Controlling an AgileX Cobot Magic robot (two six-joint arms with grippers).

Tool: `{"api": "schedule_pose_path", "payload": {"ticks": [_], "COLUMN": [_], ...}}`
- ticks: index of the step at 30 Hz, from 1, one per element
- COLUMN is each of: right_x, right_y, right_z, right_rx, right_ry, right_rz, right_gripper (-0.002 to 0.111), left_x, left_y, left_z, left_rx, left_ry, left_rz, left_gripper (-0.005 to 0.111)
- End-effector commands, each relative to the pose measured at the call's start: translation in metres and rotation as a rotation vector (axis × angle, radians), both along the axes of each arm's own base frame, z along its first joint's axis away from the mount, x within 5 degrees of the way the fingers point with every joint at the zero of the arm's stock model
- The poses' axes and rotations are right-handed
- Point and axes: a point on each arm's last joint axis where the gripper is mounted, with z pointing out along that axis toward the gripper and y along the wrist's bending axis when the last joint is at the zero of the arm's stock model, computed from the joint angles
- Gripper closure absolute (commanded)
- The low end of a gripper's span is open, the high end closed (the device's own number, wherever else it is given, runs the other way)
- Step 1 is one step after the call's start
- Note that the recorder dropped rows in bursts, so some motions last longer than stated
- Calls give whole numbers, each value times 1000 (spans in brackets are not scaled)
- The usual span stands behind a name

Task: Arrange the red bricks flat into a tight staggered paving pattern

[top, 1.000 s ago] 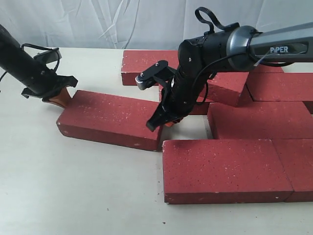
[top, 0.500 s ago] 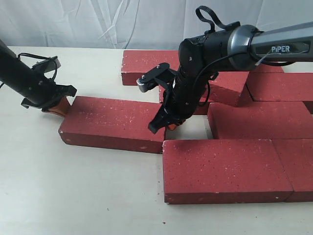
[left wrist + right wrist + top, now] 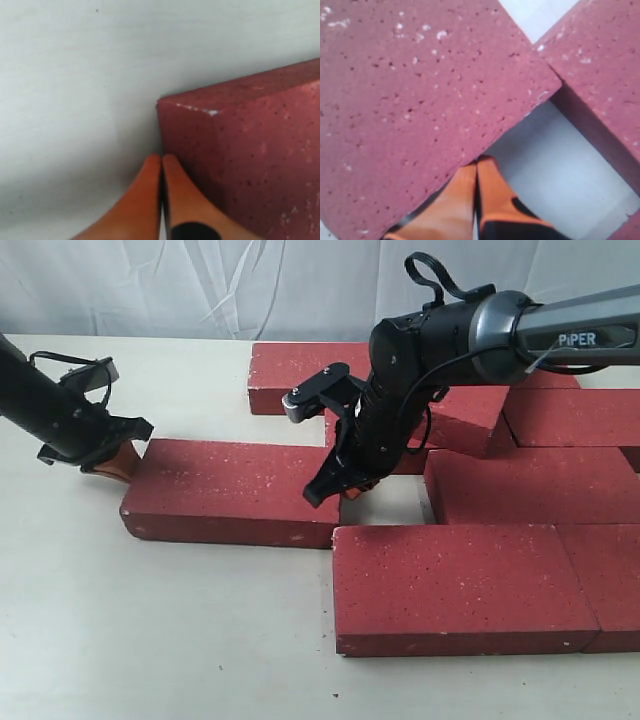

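Red, white-speckled bricks lie flat on the pale tabletop. One loose brick sits between the two sets of jaws. On its outer short end, the left jaws are pressed together and hold nothing. Their orange fingers are by the brick's corner, touching it or just beside it. At the brick's other end, the right jaws are likewise closed and empty, with orange fingertips low in a small gap of bare tabletop.

Beyond the right jaws, a laid brick walls that gap. Toward the camera from them, the front brick meets the loose brick's near corner. Behind them, the back brick and another under the right arm hem the space in. More bricks run on to the right edge.

Open room lies around the left jaws, with bare tabletop outside the left arm and along the loose brick's whole front edge. A white cloth hangs behind.
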Motion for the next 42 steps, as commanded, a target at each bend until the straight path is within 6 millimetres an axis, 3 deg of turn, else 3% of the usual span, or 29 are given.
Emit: {"api": "schedule_pose_path", "payload": {"ticks": [1, 10, 16, 25, 28, 34, 38, 42], "right_x": [4, -1, -1, -2, -1, -35, -53, -68], "right_y": [-2, -13, -17, -37, -56, -121, -142, -154], "right_z": [7, 4, 5, 52, 64, 70, 87, 96], "right_rx": [-9, -140, -155, -219, -172, -178, -77, 80], "right_ry": [-50, -4, 13, -97, -216, -162, -166, -60], "right_rz": [17, 78, 55, -30, -163, -245, -269, -221], "right_gripper": [109, 109, 109, 109, 109, 109, 109, 109], "left_x": [-7, -23, -23, -18, -18, -17, -17, -17], "left_y": [-8, -9, -11, -8, -8, -10, -10, -10], "left_z": [20, 7, 5, 3, 4, 5, 5, 5], "left_rx": [-48, -53, -83, -44, -45, -72, -72, -72], "left_ry": [-7, 61, 33, -11, -14, -6, -6, -4], "left_rz": [-20, -23, -7, 24, 29, 46, 46, 50], "left_gripper": [107, 107, 107, 107, 107, 107, 107, 107]}}
